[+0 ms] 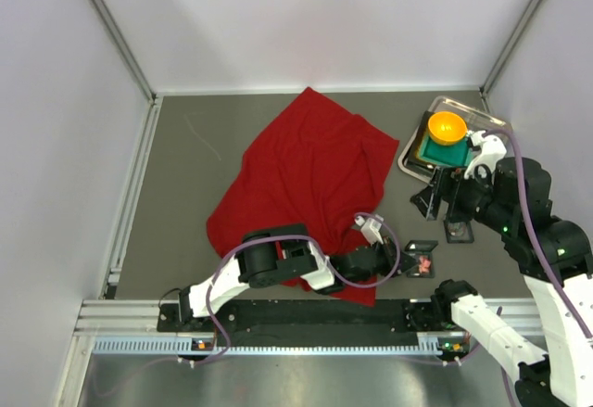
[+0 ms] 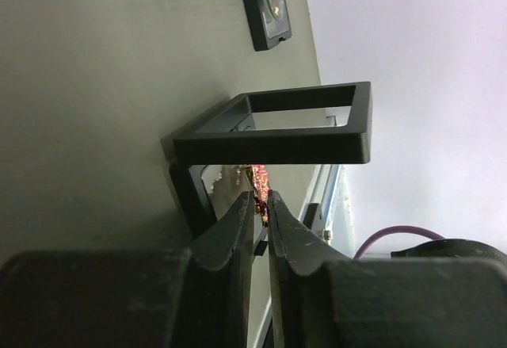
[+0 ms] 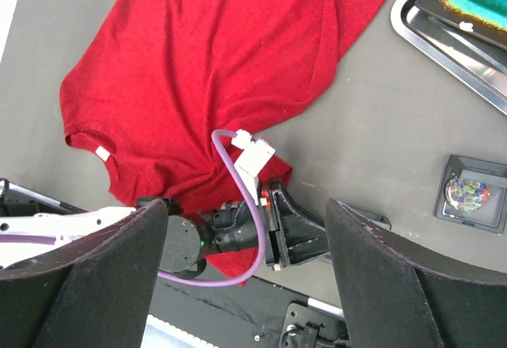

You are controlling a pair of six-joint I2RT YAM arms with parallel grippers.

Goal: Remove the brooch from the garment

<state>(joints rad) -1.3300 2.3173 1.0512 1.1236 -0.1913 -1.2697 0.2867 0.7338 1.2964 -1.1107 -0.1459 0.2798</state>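
The garment (image 1: 310, 180) is a bright red shirt spread on the grey table; it also shows in the right wrist view (image 3: 206, 70). My left gripper (image 2: 262, 199) is off the shirt's lower right corner, at an open black frame box (image 2: 269, 122). It is shut on the brooch (image 2: 259, 183), a tiny pinkish glittering piece pinched at its fingertips. In the top view the brooch (image 1: 423, 263) shows as a pink speck at that small black box (image 1: 422, 249). My right gripper (image 3: 245, 284) is open and empty, high above the left gripper (image 1: 403, 263).
A metal tray (image 1: 410, 164) at the back right holds a teal box (image 1: 443, 152) and an orange bowl (image 1: 447, 127). Another small black box with a colourful piece (image 3: 471, 193) lies right of the left gripper. A white tag (image 3: 103, 153) sits at the shirt's collar.
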